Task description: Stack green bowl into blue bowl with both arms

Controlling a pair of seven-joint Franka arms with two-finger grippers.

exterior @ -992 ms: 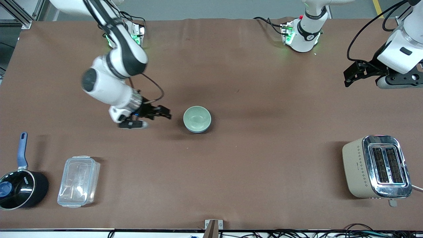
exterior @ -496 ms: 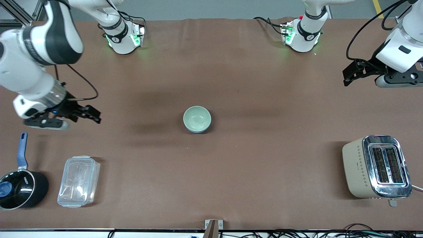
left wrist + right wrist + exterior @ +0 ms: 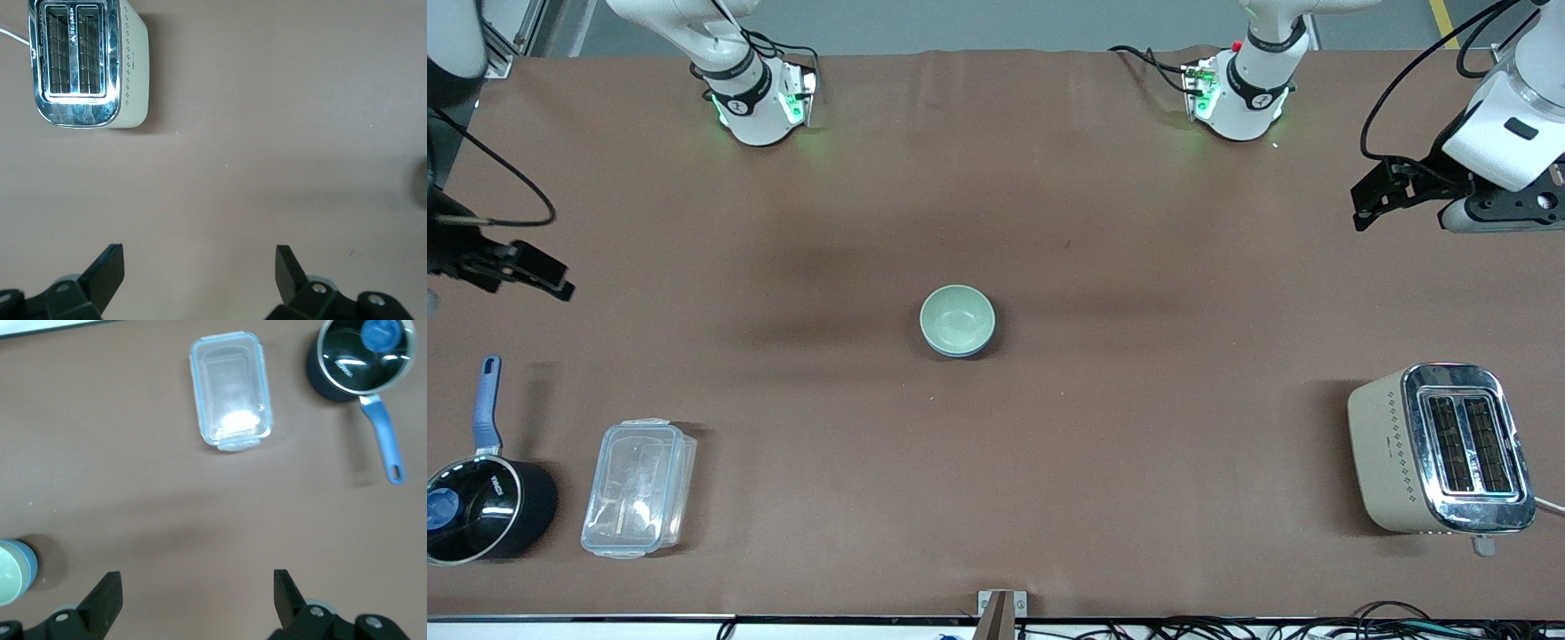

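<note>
the small round pale mint-green bowl [image 3: 957, 318] sits nested in the sky-blue bowl [image 3: 960, 350], of which only a thin darker rim shows beneath it, at the middle of the brown-covered counter [image 3: 1103, 427]; the pair rests upright, with neither arm touching it. the right arm's black two-finger gripper [image 3: 541, 274] hangs in the air over the counter's edge at the right arm's end, well apart from the stacked bowls, its fingers [image 3: 105, 600] spread apart with nothing between them in the right wrist view. that same view takes in the green bowl in its blue one [image 3: 15, 572] at the frame's margin, along with a clear rectangular plastic container [image 3: 230, 390] and a black saucepan with a blue handle [image 3: 363, 361]. in the front view the container [image 3: 639, 487] and the saucepan [image 3: 482, 505] lie nearer to the camera than the bowls, toward the right arm's end. the left arm's black gripper [image 3: 1376, 191] is held over the counter at the left arm's end, likewise well apart from the bowls, its fingers [image 3: 107, 272] standing wide with bare counter between them. a cream and chrome two-slot toaster [image 3: 1440, 449] stands nearer to the camera than the bowls, toward the left arm's end, and shows in the left wrist view [image 3: 87, 61] as well.
</note>
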